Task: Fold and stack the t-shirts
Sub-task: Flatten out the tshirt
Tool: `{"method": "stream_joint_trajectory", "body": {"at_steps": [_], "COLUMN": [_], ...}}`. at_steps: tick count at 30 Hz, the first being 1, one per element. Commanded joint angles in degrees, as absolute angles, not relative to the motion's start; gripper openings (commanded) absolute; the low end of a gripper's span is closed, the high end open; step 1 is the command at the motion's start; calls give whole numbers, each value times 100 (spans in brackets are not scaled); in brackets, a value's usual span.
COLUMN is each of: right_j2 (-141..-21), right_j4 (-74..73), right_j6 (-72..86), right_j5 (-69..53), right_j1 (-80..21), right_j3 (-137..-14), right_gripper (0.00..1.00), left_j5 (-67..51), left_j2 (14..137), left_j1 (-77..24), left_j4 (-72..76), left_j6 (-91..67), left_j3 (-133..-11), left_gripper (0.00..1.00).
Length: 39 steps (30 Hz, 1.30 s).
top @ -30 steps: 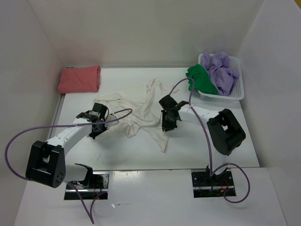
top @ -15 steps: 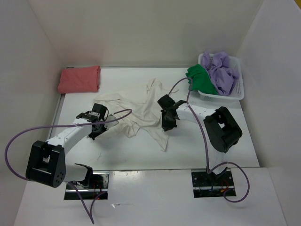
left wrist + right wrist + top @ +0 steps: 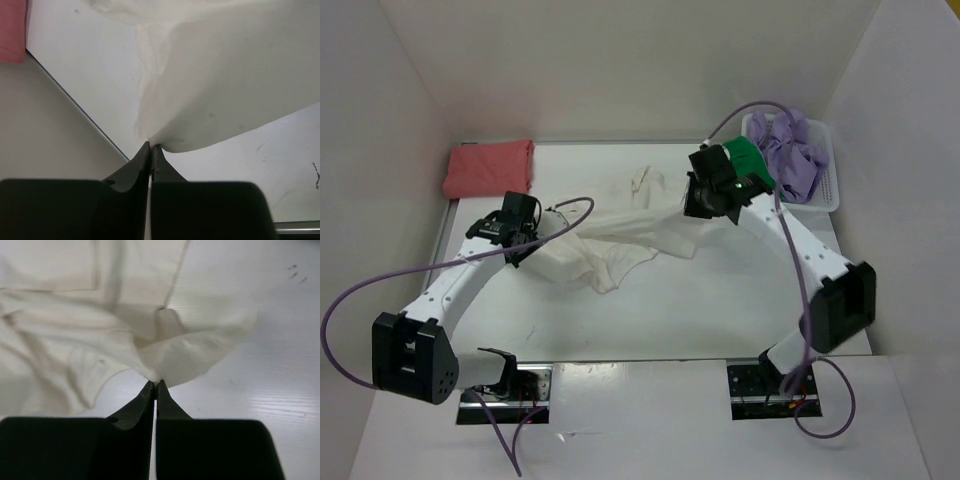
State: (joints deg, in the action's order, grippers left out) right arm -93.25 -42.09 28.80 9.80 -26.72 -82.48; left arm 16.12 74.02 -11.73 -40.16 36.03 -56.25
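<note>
top view: the cream-white shirt [image 3: 620,245] lies rumpled in the middle of the desk [image 3: 720,300], drawn into a loose band between the two arms. the left end effector [image 3: 532,243] grips its left edge and the right end effector [image 3: 692,205] grips its right edge, which looks raised a little off the surface. the salmon-red shirt [image 3: 488,168] sits folded at the far left corner, well apart. the green shirt [image 3: 748,160] and the lavender shirt [image 3: 792,148] are bunched in the white basket [image 3: 828,196] at the far right

left wrist view: the left end effector [image 3: 151,146] has its jaws pressed together on a thin pinch of the cream-white shirt [image 3: 225,85], which fans out from the tips over the desk. a strip of the salmon-red shirt [image 3: 12,30] shows at the top left

right wrist view: the right end effector [image 3: 153,384] is clamped tight on a small fold of the cream-white shirt [image 3: 70,335], and the rest drapes down into a wrinkled heap

the step in hand looks like spreading the cream-white shirt flat before folding it, with one shirt seemingly done and two waiting in the basket. the next move calls for drawing the two grips apart evenly and laying the cloth down smooth. both pinches are thin and could slip, and the middle is twisted, so a regrasp at cleaner corners may be needed
</note>
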Motion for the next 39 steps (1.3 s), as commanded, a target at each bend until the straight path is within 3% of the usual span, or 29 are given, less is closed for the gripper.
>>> {"method": "stream_joint_trajectory", "body": {"at_steps": [1, 6, 11, 16, 19, 23, 27, 28, 29, 30, 31, 32, 33, 39], "right_j2": [-8343, -8402, -8264, -7700, -7576, -8207, -10170, -10569, -10982, -11856, -12292, -12505, -12376, -11770], "right_j4": [-4975, -3904, -3533, -3734, -4165, -4666, -5131, -5516, -5798, -6149, -6996, -7092, -6936, -7154], "right_j6": [2994, 4059, 5157, 5423, 4898, 3178, 2402, 2286, 2207, 2058, 2004, 2004, 1995, 2178], "right_j5": [635, -237, -212, 43, 474, 440, 554, 554, 554, 606, 676, 929, 810, 2046], "right_j1": [-3441, -4683, -5579, -5581, -5047, -2916, -2303, -2303, -2303, -2355, -2425, -2548, -2697, -3489], "right_j3": [-7799, -5744, -5055, -4930, -5945, -8160, -11024, -12222, -12852, -13520, -14945, -15237, -14910, -14435], "right_gripper": [0, 0, 0, 0, 0, 0, 0, 3, 14, 34, 83, 92, 100, 100], "left_j5": [1723, 1512, 1661, 1942, 1995, 1995, 1548, 1442, 1233, 1100, 986, 984, 749, -962], "left_j2": [7138, 6899, 6601, 6355, 6241, 6135, 5898, 5784, 5731, 5678, 5556, 5476, 5362, 5667], "left_j1": [-1134, -1134, -1134, -1029, -959, -844, -844, -844, -844, -844, -844, -844, -844, -1291], "left_j4": [-4368, -4509, -4562, -4562, -4562, -4631, -4973, -5044, -5210, -5334, -5448, -5562, -5633, -6310], "left_j6": [3744, 3674, 3674, 3797, 3945, 4069, 4140, 4192, 4253, 4315, 4368, 4420, 4421, 4992], "left_j3": [-5240, -4799, -4325, -4166, -4104, -4165, -4332, -4333, -4333, -4394, -4455, -4508, -4570, -5921], "left_gripper": [0, 0, 0, 0, 0, 0, 0, 0, 0, 0, 0, 0, 0, 0]}}
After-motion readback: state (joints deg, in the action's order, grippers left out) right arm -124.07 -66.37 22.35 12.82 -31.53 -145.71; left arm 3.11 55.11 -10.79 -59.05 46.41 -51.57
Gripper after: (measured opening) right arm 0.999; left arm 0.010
